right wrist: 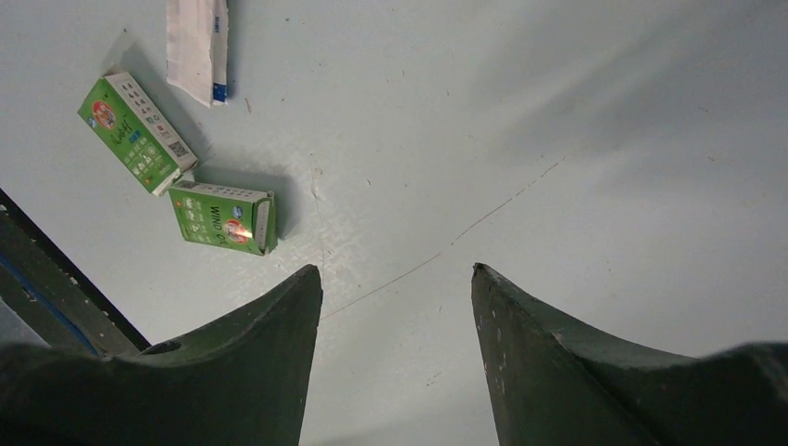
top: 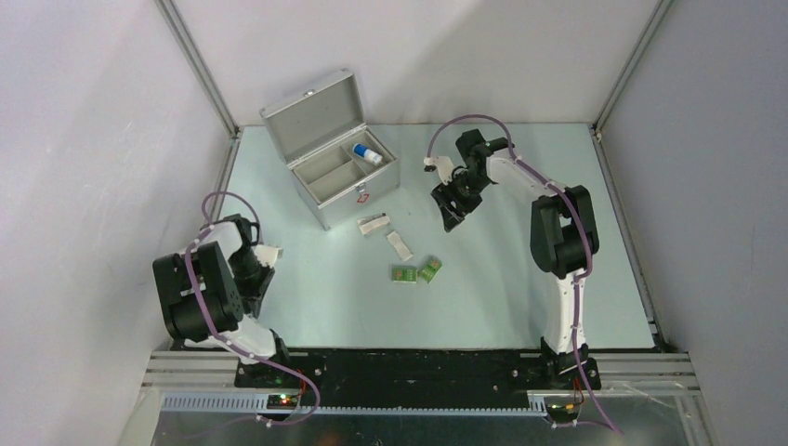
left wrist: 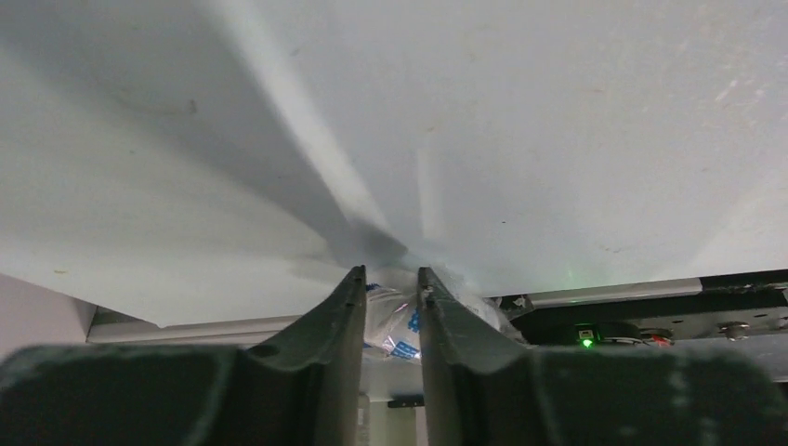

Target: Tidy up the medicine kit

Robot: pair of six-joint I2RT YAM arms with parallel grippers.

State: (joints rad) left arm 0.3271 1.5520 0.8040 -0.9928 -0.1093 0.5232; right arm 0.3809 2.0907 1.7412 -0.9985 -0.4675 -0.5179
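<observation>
The medicine kit (top: 346,181) is a silver case standing open at the back left of the table, its lid (top: 311,116) raised. A blue-and-white bottle (top: 366,154) lies in its right compartment. My left gripper (top: 265,255) is low at the table's left side. In the left wrist view the left gripper (left wrist: 390,274) is shut on a crinkled clear packet (left wrist: 395,321) with blue print. My right gripper (top: 453,209) hangs open right of the case. The right wrist view shows the right gripper (right wrist: 397,271) over bare table with nothing between its fingers.
Two white sachets (top: 374,224) (top: 400,245) lie in front of the case. Two green boxes (top: 403,274) (top: 429,269) sit nearer the middle; the green boxes (right wrist: 139,133) (right wrist: 223,216) and a white sachet (right wrist: 197,42) show in the right wrist view. Grey walls enclose three sides.
</observation>
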